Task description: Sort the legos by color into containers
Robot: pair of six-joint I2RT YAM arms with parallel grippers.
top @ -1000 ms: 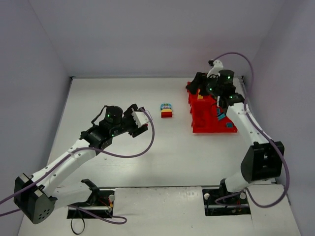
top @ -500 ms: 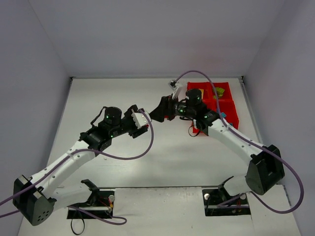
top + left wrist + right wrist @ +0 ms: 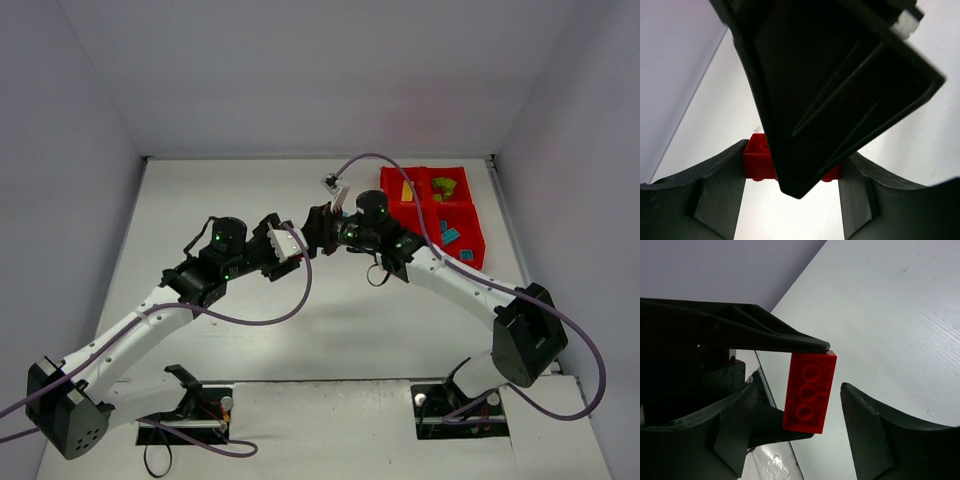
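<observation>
Left gripper (image 3: 298, 244) clamps a red brick (image 3: 756, 161); right gripper (image 3: 799, 392), jaws wide, straddles it, gaps both sides.

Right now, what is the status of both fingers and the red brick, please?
Left fingers shut on red brick. Right fingers open around it, not yet closed. Right arm lies between brick and red tray.

The small red plastic brick (image 3: 810, 392) is glossy and shows 3 round rings. The left gripper (image 3: 796, 150) and right gripper (image 3: 799, 386) are black. The bright red 4-bin plastic tray (image 3: 432, 207) holds a yellow brick (image 3: 407, 190), a green brick (image 3: 443, 185) and teal bricks (image 3: 451, 235). The counter (image 3: 250, 190) is white, and the cable (image 3: 380, 157) is purple.
</observation>
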